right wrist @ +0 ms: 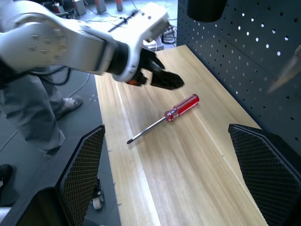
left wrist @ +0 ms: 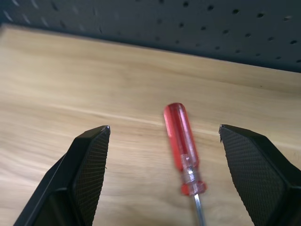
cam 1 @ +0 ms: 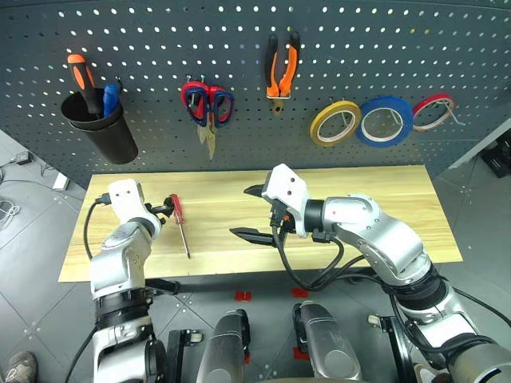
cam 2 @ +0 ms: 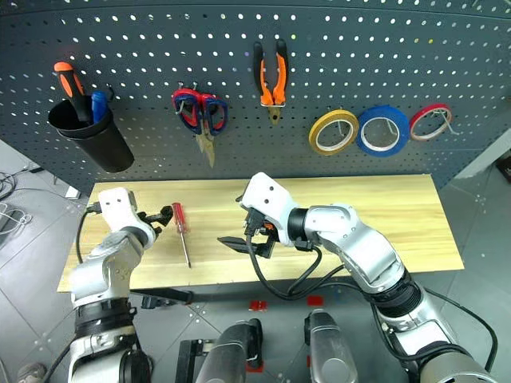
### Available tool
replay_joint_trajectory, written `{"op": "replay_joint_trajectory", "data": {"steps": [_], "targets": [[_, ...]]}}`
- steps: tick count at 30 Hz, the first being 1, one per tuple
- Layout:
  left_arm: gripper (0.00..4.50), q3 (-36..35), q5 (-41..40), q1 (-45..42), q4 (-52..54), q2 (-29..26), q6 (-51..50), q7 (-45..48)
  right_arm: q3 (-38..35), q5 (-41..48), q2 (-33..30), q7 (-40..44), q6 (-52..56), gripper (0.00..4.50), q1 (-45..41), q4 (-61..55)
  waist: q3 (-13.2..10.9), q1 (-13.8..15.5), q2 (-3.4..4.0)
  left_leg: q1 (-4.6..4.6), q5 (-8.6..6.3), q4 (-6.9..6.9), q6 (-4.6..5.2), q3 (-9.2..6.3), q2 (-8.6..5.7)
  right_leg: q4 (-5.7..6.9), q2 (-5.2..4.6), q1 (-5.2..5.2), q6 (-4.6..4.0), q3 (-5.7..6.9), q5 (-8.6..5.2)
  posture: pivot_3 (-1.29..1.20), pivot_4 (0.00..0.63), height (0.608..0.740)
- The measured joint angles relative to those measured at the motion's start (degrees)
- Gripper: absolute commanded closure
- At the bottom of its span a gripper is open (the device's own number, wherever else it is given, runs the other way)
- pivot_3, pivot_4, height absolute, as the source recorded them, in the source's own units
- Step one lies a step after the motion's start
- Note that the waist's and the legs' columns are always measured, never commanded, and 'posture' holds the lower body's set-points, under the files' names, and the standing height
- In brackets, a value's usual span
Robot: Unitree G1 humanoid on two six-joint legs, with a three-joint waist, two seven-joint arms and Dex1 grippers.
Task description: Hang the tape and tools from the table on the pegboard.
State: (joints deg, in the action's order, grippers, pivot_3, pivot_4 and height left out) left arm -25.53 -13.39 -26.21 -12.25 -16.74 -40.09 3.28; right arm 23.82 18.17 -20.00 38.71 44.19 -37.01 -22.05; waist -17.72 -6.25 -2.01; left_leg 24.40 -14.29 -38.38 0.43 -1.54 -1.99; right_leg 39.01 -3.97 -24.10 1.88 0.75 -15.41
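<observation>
- We find the red-handled screwdriver point(cam 1: 180, 223) lying flat on the left part of the table point(cam 1: 399, 199), handle toward the pegboard point(cam 1: 239, 32), tip toward the near edge.
- The left gripper point(cam 1: 164, 210) sits just left of the handle, its fingers point(left wrist: 89, 160) spread apart with the handle well below them and touching neither.
- The right gripper point(cam 1: 249, 212) hangs over the table's middle, fingers spread wide, holding nothing.
- On the pegboard we note the orange-and-black pliers point(cam 1: 282, 68), and the yellow tape point(cam 1: 334, 122) hung left of a blue roll point(cam 1: 385, 120) and a red roll point(cam 1: 433, 112).
- A single pair of scissors point(cam 1: 207, 108) with red-and-blue handles hangs on the pegboard.
- A black cup point(cam 1: 102, 124) at far left holds an orange-handled tool.
</observation>
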Motion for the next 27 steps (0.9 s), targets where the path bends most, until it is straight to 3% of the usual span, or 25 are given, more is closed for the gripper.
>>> {"op": "replay_joint_trajectory", "data": {"steps": [2,5,13,21,27], "targets": [[0.59,-0.9,-0.6,-2.7,-5.4,0.6,0.7,-1.6,0.1,-0.2,0.1,0.1,0.0,0.00,-0.3,0.2,0.0,0.0,-0.03,0.00,0.00,0.00,0.00,0.00,0.00,-0.01,0.00,0.00,0.00,0.00,0.00,-0.27,0.341,0.740],[1.17,-2.3,-1.9,-5.2,-11.2,1.6,0.9,-3.9,0.2,-0.7,0.1,0.4,0.0,0.00,-0.6,0.2,0.0,-0.2,-0.03,0.01,0.00,-0.01,0.00,0.02,0.00,-0.02,0.00,-0.01,0.00,-0.03,0.00,-0.28,0.333,0.740],[3.55,-4.2,-3.8,-7.4,-19.8,1.3,3.4,-6.4,0.2,-1.2,-0.6,1.3,0.1,0.00,-0.6,0.3,0.0,-0.3,-0.03,0.01,0.00,0.00,-0.02,0.04,0.01,-0.02,-0.02,-0.02,0.00,-0.04,0.00,-0.30,0.319,0.740],[3.65,-2.3,-4.1,-4.5,-18.7,-1.4,4.5,-4.2,-0.2,-1.2,-3.0,1.8,0.1,0.00,-0.3,-0.2,0.0,-0.5,-0.03,0.01,0.00,0.07,-0.04,0.07,0.01,-0.03,-0.02,-0.05,0.01,-0.07,0.01,-0.31,0.314,0.740],[3.65,3.0,-3.3,8.2,0.8,-4.1,3.0,1.0,-2.8,-0.3,-4.7,2.7,-0.4,0.00,1.1,-4.1,0.0,-1.3,-0.04,0.04,0.01,0.21,-0.05,0.07,0.05,-0.11,-0.05,-0.10,0.00,-0.09,0.01,-0.31,0.316,0.740]]}}
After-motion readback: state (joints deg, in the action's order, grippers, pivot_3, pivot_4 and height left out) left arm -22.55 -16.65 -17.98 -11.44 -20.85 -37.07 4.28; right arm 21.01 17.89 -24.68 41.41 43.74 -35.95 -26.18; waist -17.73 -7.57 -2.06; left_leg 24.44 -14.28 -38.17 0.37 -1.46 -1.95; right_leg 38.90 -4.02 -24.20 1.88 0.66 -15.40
